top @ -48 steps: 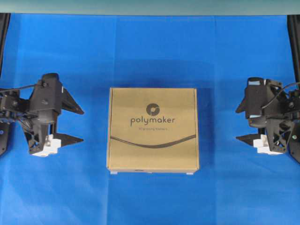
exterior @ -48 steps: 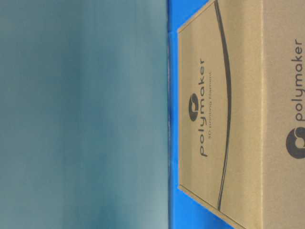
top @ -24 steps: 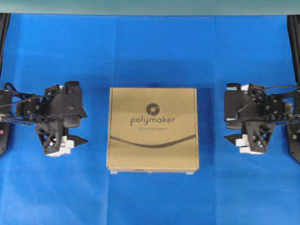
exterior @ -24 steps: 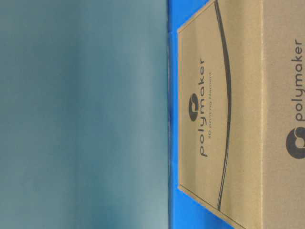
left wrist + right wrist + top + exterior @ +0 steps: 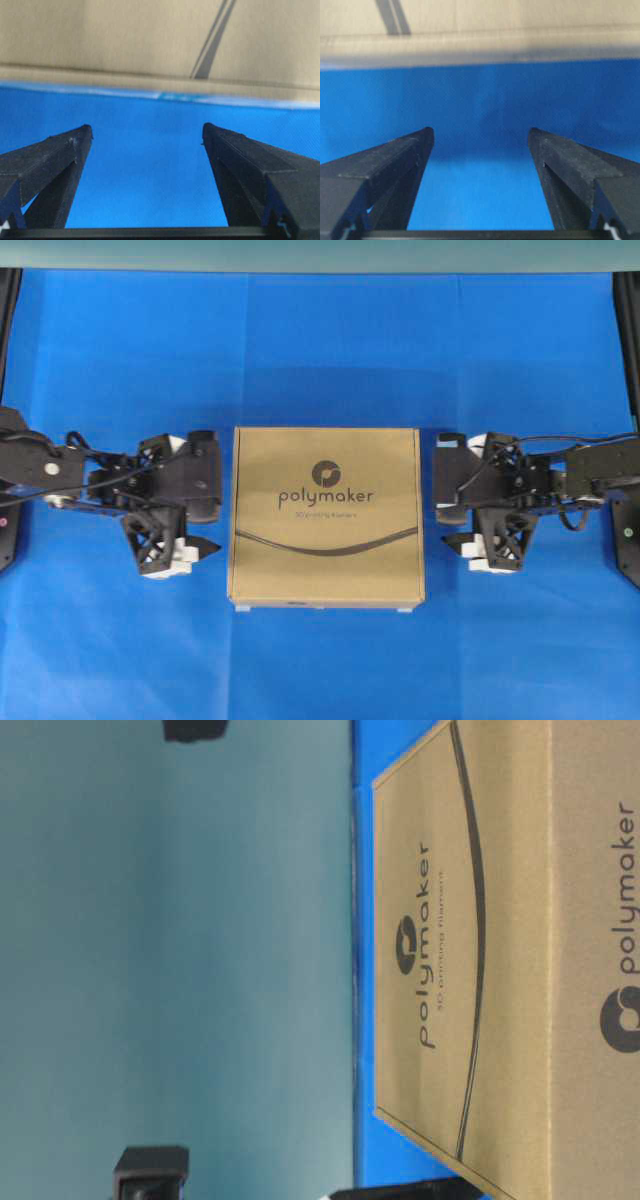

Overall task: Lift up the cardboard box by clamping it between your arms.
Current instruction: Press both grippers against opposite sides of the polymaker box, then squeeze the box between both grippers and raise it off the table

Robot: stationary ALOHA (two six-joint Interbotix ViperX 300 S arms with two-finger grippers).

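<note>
change: both arms have closed in on box [image 5: 326, 516] sides | left gripper [image 5: 208, 525] wide open, empty | right gripper [image 5: 448, 518] wide open, empty | clamp imminent, not yet touching

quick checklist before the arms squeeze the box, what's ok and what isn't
1. Cardboard box flat on the blue cloth: ok.
2. Left gripper open, nothing between its fingers: ok.
3. Right gripper open and empty: ok.
4. One arm on each side of the box: ok.
5. Both arms pressing on the box sides: not ok, blue cloth shows in front of each.
6. Arms at matching height on the box: cannot tell.
</note>
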